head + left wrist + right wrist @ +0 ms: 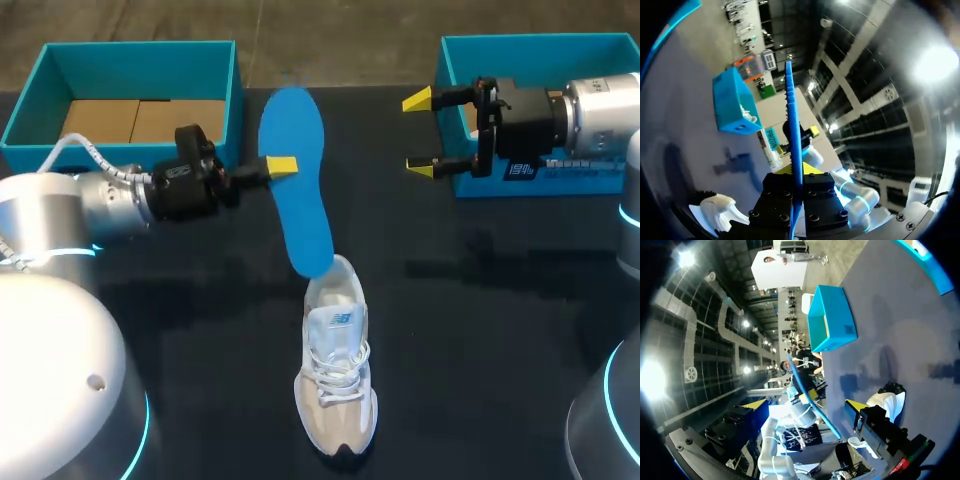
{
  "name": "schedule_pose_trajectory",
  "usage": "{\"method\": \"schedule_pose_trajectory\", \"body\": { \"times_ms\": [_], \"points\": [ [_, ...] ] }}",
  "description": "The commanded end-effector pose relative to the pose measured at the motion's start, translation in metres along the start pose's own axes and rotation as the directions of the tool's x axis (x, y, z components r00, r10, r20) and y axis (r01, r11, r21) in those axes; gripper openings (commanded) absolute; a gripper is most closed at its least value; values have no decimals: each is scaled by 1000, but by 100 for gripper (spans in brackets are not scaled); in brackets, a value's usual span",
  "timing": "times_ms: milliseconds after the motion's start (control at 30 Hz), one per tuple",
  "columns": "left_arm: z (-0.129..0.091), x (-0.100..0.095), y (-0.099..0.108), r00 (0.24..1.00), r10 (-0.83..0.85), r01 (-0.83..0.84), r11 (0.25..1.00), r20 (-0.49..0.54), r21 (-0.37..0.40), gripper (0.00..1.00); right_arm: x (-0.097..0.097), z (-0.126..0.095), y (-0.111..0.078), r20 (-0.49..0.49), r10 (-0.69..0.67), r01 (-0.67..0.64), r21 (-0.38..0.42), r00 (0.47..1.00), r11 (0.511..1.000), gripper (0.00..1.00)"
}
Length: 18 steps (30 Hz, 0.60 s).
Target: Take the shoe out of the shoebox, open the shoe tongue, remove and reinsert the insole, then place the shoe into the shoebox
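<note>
The left gripper is clamped on the flat blue foam insole, with a yellow-tipped finger pressed against each face at about mid-length. The insole's near end reaches the heel opening of the white lace-up sneaker; contact cannot be told. The sneaker stands at the middle of the dark table, near its front edge. The right gripper hangs spread wide, holding nothing, just before the second teal box at the back right corner. The teal cardboard shoebox sits at the back left corner.
</note>
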<state>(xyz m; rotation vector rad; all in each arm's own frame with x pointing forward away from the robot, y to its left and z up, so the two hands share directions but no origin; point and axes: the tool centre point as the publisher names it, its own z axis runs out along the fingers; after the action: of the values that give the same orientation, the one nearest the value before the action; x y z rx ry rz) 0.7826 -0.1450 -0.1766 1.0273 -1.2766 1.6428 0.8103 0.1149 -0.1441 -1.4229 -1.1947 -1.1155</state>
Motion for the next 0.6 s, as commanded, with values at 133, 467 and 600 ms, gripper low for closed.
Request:
{"method": "schedule_pose_trajectory", "body": {
  "times_ms": [133,467,600],
  "points": [
    [11,-15,-8,991,-130,130,992,35,1,0,0,1,-1,1,0,0,-2,1000,1000,100],
    [14,-32,-2,970,-229,231,973,78,-16,0,0,1,-1,1,0,0,-2,1000,1000,100],
    [13,-37,0,966,-248,250,968,78,-27,0,0,1,-1,1,0,0,-2,1000,1000,100]
  ]
}}
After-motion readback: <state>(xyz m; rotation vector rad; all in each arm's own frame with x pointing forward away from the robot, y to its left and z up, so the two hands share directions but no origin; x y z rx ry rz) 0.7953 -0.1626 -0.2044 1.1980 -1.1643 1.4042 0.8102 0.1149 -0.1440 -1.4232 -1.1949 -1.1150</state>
